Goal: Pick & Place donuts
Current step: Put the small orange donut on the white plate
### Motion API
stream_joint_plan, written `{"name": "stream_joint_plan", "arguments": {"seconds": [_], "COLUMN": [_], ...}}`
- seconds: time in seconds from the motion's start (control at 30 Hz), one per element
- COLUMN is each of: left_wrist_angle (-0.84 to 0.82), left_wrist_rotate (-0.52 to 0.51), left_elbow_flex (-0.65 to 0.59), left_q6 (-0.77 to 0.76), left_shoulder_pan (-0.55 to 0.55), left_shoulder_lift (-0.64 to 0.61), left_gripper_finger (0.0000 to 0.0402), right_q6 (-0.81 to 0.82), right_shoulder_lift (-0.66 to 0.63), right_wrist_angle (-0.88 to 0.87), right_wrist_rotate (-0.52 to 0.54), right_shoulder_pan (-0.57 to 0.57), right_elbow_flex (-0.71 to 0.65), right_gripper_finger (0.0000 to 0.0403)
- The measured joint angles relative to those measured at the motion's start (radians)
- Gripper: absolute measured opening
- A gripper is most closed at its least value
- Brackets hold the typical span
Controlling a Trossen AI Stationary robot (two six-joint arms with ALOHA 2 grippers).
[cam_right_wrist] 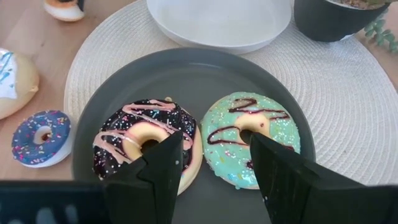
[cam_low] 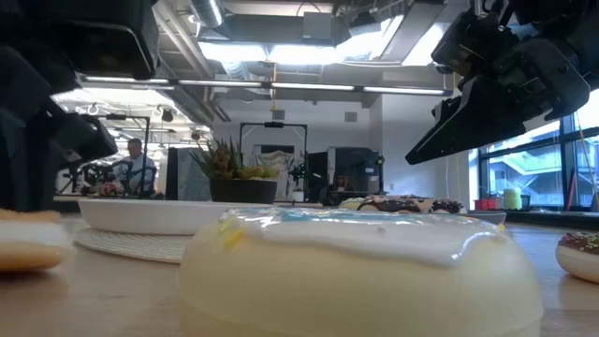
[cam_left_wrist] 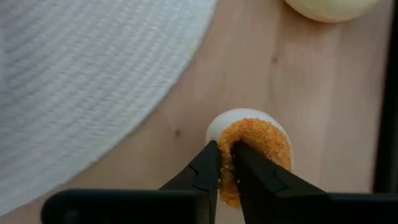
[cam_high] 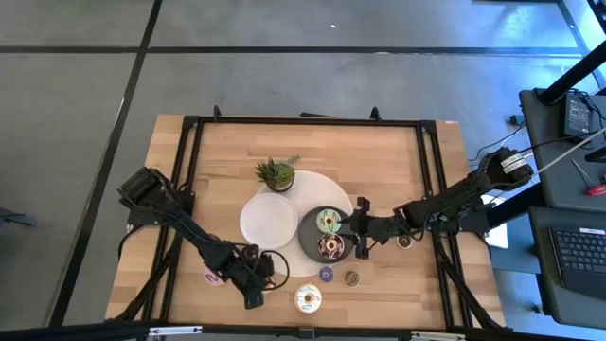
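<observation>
My left gripper (cam_left_wrist: 225,149) sits near the table's near-left edge (cam_high: 270,270), shut on a mini orange-sprinkled donut (cam_left_wrist: 258,140). My right gripper (cam_right_wrist: 214,140) is open and hovers over the dark grey plate (cam_right_wrist: 186,74), touching nothing. One finger is above the chocolate-sprinkled donut (cam_right_wrist: 146,146), the other above the green-iced donut (cam_right_wrist: 245,140); both donuts lie flat on that plate. A purple mini donut (cam_right_wrist: 40,137), a brown mini one (cam_high: 351,278) and a white-iced donut (cam_high: 307,299) lie on the wood. A pink one (cam_high: 213,277) lies by the left arm. My left gripper pinches the orange donut's near rim (cam_left_wrist: 231,134) between its two fingertips (cam_left_wrist: 205,168), which are almost together. The donut is tilted, with its sprinkled top facing the wrist camera and its pale underside behind. I cannot tell whether it still touches the table.
A white plate (cam_high: 268,220) and a potted plant (cam_high: 276,173) stand on the round woven mat (cam_right_wrist: 348,112), beside the dark plate. Another small donut (cam_high: 404,242) lies under the right arm. In the low view the white-iced donut (cam_low: 360,271) fills the foreground.
</observation>
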Motion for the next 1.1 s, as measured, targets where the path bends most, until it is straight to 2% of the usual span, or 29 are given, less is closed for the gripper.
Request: {"name": "stream_joint_plan", "arguments": {"seconds": [0.2,0.47,0.53,0.63,0.7,0.77,0.83,1.1], "left_wrist_angle": [-0.008,-0.170,-0.241,-0.343,-0.387,-0.408,-0.408,-0.461], "left_wrist_rotate": [0.008,-0.057,-0.110,-0.253,-0.361,-0.426,-0.425,-0.282], "left_elbow_flex": [0.007,0.007,0.008,0.008,0.008,0.008,0.008,0.009], "left_q6": [0.000,0.067,0.103,0.141,0.140,0.117,0.094,0.077], "left_shoulder_pan": [0.015,0.095,0.120,0.161,0.194,0.234,0.275,0.408], "left_shoulder_lift": [-0.045,-0.181,-0.222,-0.264,-0.278,-0.281,-0.279,-0.196], "left_gripper_finger": [0.0011,0.0019,0.0020,0.0017,0.0015,0.0014,0.0015,0.0014], "right_q6": [0.000,0.000,0.001,0.000,0.000,0.000,0.000,0.000], "right_shoulder_lift": [0.000,0.000,0.000,0.000,0.000,0.000,0.000,0.000], "right_wrist_angle": [0.000,0.000,0.000,0.000,0.000,0.000,0.000,0.000], "right_wrist_rotate": [0.000,0.000,0.000,0.000,0.000,0.000,-0.001,-0.001], "right_shoulder_pan": [0.000,0.000,0.000,0.000,0.000,0.000,0.000,0.000], "right_elbow_flex": [0.000,0.000,0.000,0.000,0.000,0.000,0.000,0.000], "right_gripper_finger": [0.0188,0.0188,0.0188,0.0188,0.0188,0.0188,0.0188,0.0188]}}
